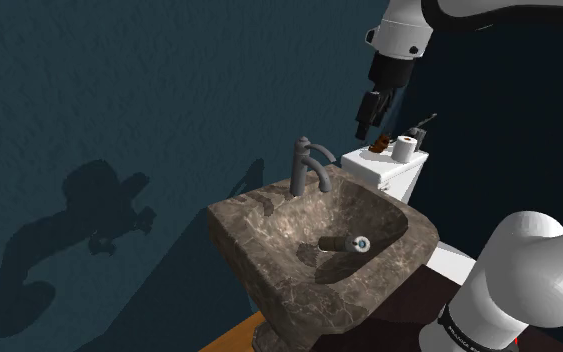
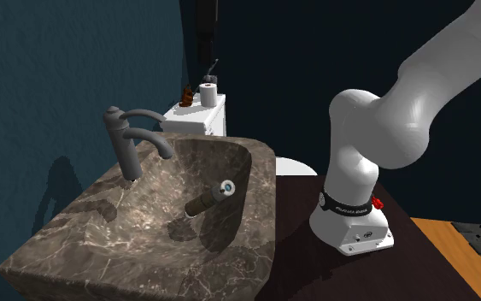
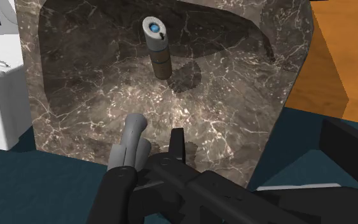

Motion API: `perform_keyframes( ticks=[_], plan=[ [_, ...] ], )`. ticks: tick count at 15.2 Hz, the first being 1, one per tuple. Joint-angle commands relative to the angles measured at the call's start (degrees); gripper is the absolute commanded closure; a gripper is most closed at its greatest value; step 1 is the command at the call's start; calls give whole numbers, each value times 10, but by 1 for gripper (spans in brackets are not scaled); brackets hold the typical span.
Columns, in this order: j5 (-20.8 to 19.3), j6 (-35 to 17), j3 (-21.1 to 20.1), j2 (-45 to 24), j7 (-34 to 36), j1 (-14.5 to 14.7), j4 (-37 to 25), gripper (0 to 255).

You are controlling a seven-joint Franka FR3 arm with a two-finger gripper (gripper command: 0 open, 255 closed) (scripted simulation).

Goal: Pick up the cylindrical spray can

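Lying on its side in the marbled sink (image 1: 231, 228), the brown can (image 1: 341, 243) rests on the basin floor. Behind it stands the faucet (image 1: 307, 168). Farther back, over the white tank (image 1: 379, 170), hang the fingers (image 1: 373, 108), well above the can; open or shut, I cannot tell.

The gripper's (image 1: 363, 129) opening and the brown thing (image 1: 378, 147) on the tank (image 1: 366, 162) are too small to tell.

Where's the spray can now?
The can lies on its side in the sink basin, below and right of the faucet in the shoulder view.
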State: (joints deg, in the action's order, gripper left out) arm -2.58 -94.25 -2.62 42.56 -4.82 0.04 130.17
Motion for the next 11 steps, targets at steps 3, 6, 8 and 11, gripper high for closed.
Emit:
perform_keyframes(
  ticks=[3, 6, 8, 11],
  plan=[
    [-1, -34, 15, 12, -7, -5, 43, 0],
    [-3, -85, 39, 25, -19, -13, 103, 0],
    [-5, -121, 55, 29, -28, -19, 140, 0],
    [-8, -176, 80, 29, -41, -29, 193, 0]
  ],
)
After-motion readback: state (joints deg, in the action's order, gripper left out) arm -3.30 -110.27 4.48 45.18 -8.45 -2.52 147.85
